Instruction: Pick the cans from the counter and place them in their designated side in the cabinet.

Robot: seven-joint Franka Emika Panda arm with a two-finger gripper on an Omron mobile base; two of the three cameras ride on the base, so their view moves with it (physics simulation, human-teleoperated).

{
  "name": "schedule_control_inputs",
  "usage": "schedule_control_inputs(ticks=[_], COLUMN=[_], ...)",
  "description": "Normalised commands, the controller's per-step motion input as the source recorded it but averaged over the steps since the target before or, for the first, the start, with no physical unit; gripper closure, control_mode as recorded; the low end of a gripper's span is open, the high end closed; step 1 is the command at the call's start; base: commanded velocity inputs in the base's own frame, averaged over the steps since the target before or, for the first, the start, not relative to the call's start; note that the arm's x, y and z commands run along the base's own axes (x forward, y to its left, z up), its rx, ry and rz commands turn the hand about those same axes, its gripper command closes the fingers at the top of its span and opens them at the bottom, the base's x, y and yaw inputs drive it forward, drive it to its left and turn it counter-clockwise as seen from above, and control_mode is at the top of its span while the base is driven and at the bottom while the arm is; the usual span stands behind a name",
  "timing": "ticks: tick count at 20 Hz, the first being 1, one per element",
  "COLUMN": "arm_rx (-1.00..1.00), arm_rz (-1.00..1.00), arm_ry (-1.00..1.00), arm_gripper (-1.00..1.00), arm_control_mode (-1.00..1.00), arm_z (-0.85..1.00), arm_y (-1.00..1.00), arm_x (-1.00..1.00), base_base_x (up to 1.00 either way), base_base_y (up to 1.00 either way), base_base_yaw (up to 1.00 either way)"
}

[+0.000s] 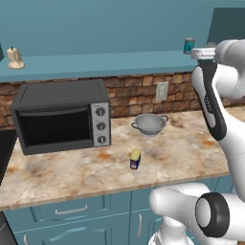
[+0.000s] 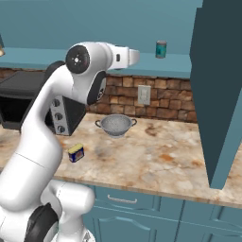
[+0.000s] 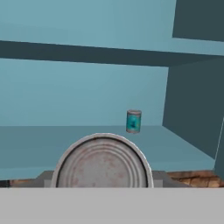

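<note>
Cans are split between three places. Nearest, the blue can [image 1: 135, 159] with a yellow top stands alone on the mottled surface [image 1: 182, 153], in front of the steel colander [image 1: 150, 124] and to the right of the toaster oven [image 1: 60, 117].

Higher and farther, the pincer [image 1: 203, 52] is raised to the level of the cabinet shelf [image 1: 95, 64], at its right end. It looks closed partway around the held can [image 3: 103, 164], whose round silvery end shows large in the hand view. Farthest, the teal can [image 3: 134, 120] stands upright on the shelf, near the dark right wall.

These cans are probably rigid metal with some weight and smooth, slippery sides. The best hold is likely across the middle of the round body, squarely, so the can neither twists nor tips when set down.
</note>
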Motion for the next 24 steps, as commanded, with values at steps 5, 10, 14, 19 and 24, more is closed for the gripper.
schedule_control_inputs(ticks=[5,10,14,19,24], arm_rx=[0.02,0.01,0.00,0.01,0.01], arm_rz=[0.00,-0.01,-0.01,-0.01,0.00], arm_ry=[0.01,0.01,0.00,0.00,0.00], arm_gripper=[1.00,1.00,1.00,1.00,1.00], arm_control_mode=[-1.00,-1.00,-1.00,-1.00,-1.00], arm_z=[0.00,0.00,0.00,0.00,0.00], arm_y=[-0.02,-0.02,-0.03,-0.02,-0.01], arm_x=[0.22,0.23,0.25,0.25,0.27], base_base_x=[0.00,0.00,0.00,0.00,0.00], base_base_y=[0.00,0.00,0.00,0.00,0.00], base_base_yaw=[0.00,0.00,0.00,0.00,0.00])
